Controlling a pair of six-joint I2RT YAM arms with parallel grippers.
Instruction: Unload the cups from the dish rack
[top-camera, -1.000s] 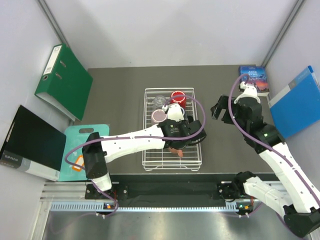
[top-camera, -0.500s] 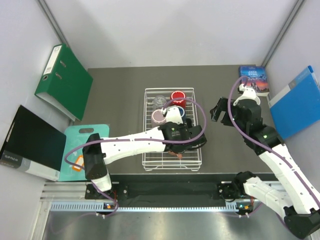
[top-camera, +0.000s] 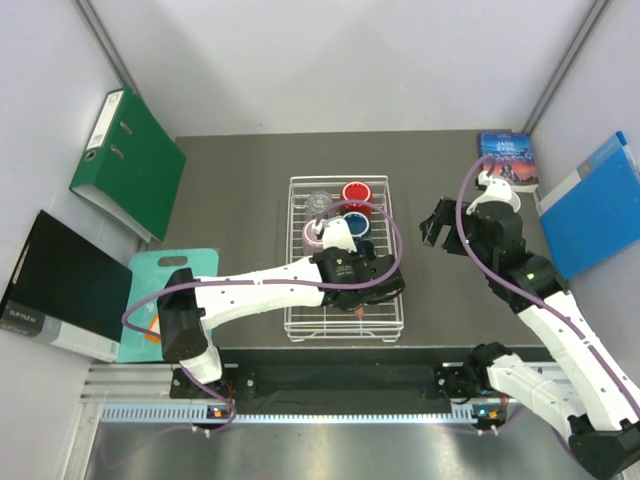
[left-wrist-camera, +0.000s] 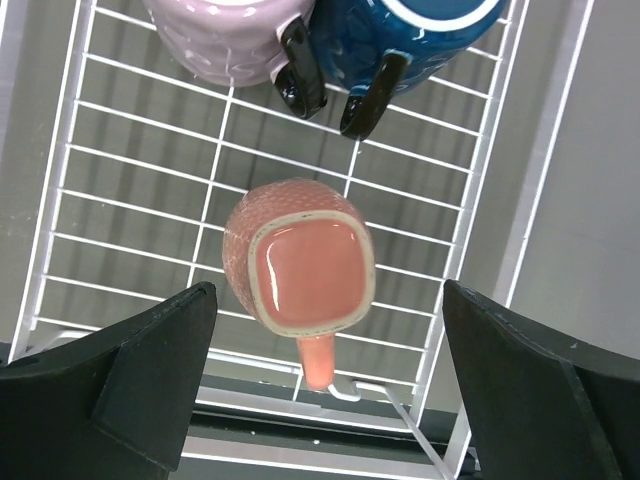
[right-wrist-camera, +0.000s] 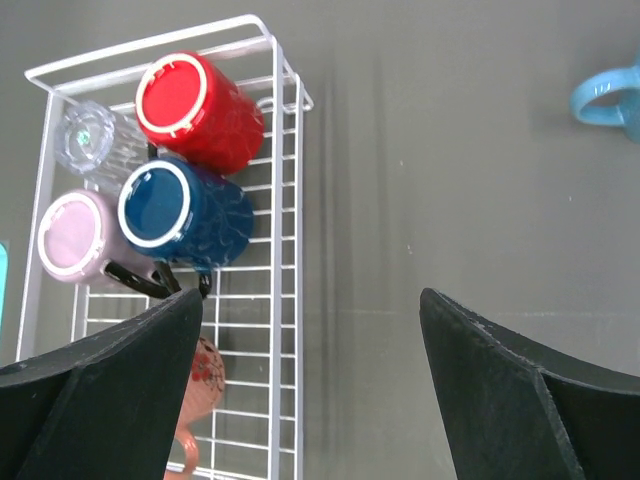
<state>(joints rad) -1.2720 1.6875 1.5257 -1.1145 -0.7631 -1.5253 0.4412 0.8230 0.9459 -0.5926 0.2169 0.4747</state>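
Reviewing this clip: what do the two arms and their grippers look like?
Both the left arm and right arm have white tubular links with black joint housings. A mauve cable runs loosely along each. The left fingers and right fingers are broad, matte black wedges. No markings are legible.

The dark grey bench (top-camera: 240, 200) carried the white wire dish rack (top-camera: 300, 322) at mid-frame and a book (top-camera: 508, 158) at its upper right corner. A light blue mug (right-wrist-camera: 635, 95) stood on its bare surface, at the upper right of the right wrist view.
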